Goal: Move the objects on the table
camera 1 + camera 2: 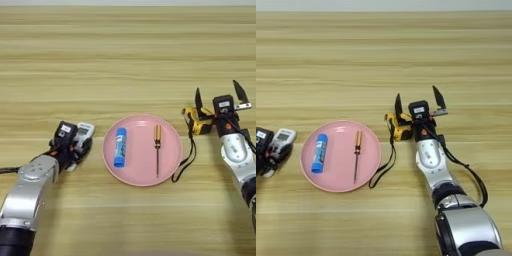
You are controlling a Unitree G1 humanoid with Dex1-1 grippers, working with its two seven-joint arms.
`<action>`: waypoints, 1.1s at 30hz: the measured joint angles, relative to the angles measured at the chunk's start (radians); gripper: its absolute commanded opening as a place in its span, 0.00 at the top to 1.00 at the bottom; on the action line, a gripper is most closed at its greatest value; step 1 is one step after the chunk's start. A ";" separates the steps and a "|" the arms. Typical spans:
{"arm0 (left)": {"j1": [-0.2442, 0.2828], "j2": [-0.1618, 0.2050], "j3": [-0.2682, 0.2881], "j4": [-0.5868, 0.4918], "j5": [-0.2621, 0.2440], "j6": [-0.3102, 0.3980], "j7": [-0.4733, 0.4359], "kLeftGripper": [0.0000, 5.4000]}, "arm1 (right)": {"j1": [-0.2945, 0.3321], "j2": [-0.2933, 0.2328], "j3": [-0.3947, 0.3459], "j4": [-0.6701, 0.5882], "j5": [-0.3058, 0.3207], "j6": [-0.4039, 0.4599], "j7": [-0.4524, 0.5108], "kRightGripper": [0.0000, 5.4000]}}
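Your remote control (pixel 81 136) lies left of the pink plate (pixel 142 175), long axis running up the table with its screen end tipped slightly right. Your left gripper (pixel 75 145) is closed around its lower part, the silver forearm reaching in from the lower-left corner. The tape measure (pixel 196 120) sits just right of the plate, its black strap (pixel 186 160) trailing toward you. Your right gripper (pixel 218 97) hangs by it, fingers spread wide, tips pointing away. On the plate lie a glue stick (pixel 120 147) and a screwdriver (pixel 157 149), both lengthwise.
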 measured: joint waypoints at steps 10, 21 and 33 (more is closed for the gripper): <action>0.024 0.007 -0.003 -0.032 -0.007 0.013 0.001 0.47 | -0.005 0.002 0.000 0.003 -0.005 0.015 -0.010 0.00; 0.038 0.022 -0.003 -0.056 -0.041 0.035 -0.041 0.39 | -0.012 0.002 0.003 0.012 -0.007 0.016 -0.017 0.00; 0.068 0.039 -0.025 -0.100 -0.086 0.056 -0.120 0.20 | -0.014 0.002 0.011 0.020 -0.017 0.016 -0.019 0.00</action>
